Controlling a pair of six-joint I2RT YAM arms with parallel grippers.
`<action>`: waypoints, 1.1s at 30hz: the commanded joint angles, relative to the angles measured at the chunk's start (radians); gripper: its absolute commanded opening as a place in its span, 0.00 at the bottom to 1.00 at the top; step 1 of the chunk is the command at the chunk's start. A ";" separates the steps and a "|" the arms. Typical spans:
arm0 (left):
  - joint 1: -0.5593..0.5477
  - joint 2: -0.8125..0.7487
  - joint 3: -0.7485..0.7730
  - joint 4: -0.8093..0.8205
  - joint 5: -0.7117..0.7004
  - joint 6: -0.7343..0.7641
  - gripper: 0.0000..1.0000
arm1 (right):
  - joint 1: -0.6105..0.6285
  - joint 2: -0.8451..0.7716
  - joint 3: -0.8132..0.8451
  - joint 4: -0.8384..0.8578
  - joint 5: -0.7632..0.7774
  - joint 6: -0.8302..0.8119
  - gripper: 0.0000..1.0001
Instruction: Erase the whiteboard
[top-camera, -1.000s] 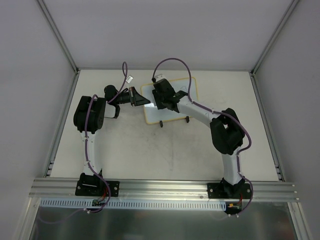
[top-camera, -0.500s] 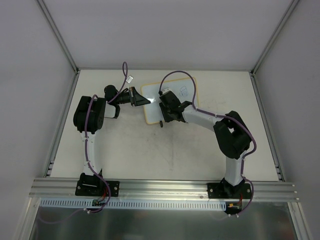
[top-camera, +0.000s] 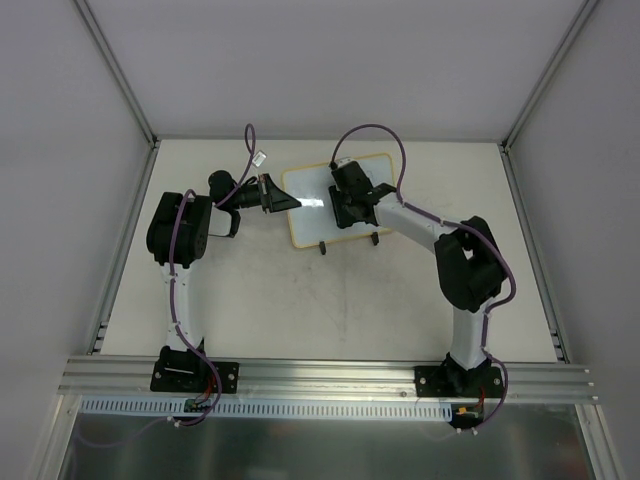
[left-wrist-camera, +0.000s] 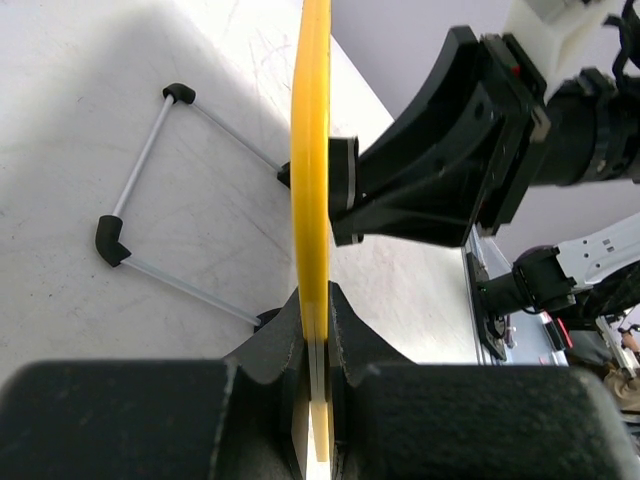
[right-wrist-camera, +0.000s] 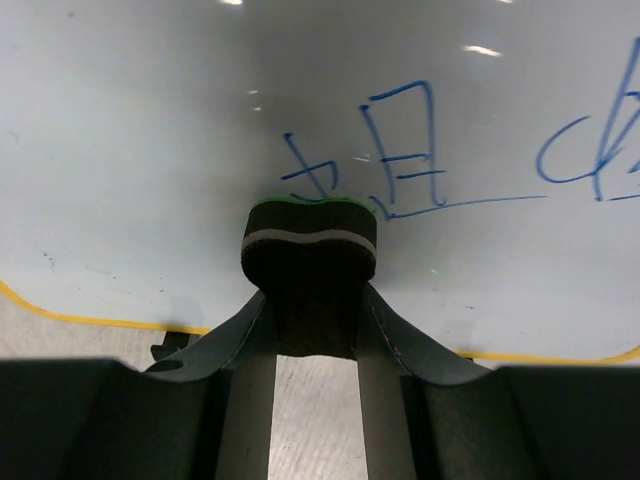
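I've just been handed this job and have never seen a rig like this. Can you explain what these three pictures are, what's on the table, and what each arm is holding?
Two small robot arms are bolted at the table's near edge, and each ends in a two-finger gripper. The wide picture looks down from above and behind them. The other two come from a camera on each wrist.

On the table stands the whiteboard, propped on a wire stand. The left gripper is shut on the board's yellow frame, steadying it. The left wrist view shows that frame edge-on.

The right gripper is shut on a small black eraser. Its green face seems to be against the board, beside blue writing that is not yet wiped.
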 joint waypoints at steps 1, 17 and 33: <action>-0.023 -0.036 -0.012 0.090 0.082 0.062 0.00 | -0.089 0.001 0.029 0.027 0.042 0.009 0.00; -0.023 -0.032 -0.008 0.090 0.085 0.059 0.00 | -0.309 -0.065 -0.071 0.027 0.042 0.041 0.01; -0.024 -0.037 -0.011 0.088 0.084 0.063 0.00 | -0.159 0.010 0.045 -0.007 -0.016 0.036 0.00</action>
